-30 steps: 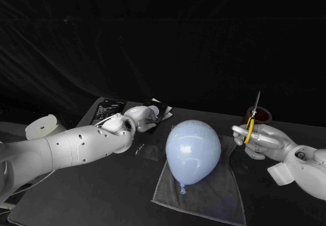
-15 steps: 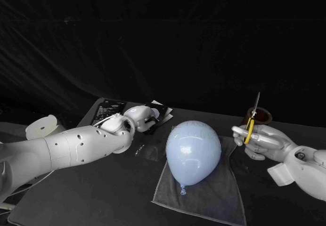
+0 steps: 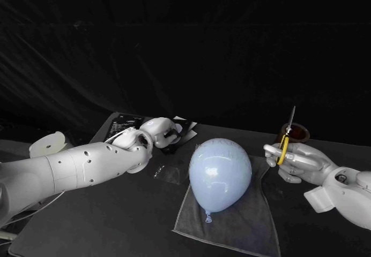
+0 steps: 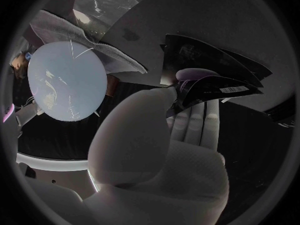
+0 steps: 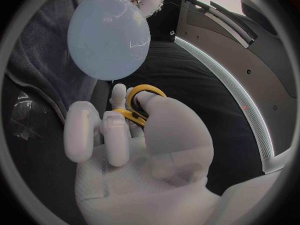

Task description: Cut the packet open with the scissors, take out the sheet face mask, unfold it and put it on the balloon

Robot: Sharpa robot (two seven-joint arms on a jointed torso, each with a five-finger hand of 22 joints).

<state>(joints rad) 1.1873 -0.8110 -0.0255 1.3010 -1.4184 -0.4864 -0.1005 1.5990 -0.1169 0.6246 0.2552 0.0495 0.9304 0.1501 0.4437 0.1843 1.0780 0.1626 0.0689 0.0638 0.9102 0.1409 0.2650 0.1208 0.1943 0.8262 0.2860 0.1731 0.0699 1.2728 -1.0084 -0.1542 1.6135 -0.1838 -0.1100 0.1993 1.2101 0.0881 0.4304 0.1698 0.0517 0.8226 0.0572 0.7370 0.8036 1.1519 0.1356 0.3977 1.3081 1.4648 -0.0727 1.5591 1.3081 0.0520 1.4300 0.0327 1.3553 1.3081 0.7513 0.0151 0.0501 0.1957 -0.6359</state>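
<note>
A pale blue balloon (image 3: 220,170) lies on a grey towel (image 3: 232,227) mid-table. My left hand (image 3: 157,131) is behind and left of it and pinches a dark packet (image 3: 179,128); in the left wrist view the thumb and fingers (image 4: 194,117) clamp the packet (image 4: 212,80) at one edge. To the right of the balloon my right hand (image 3: 298,159) grips the yellow-handled scissors (image 3: 285,143) with the blades pointing up. In the right wrist view my fingers pass through the yellow handles (image 5: 147,93), with the balloon (image 5: 109,35) beyond.
A brown cup (image 3: 297,131) stands behind the right hand. A flat dark printed pack (image 3: 124,126) lies at the back left. A crumpled clear plastic film (image 3: 165,171) rests on the table left of the towel.
My left hand has risen a little with the packet. The right hand, scissors and balloon have stayed in place.
</note>
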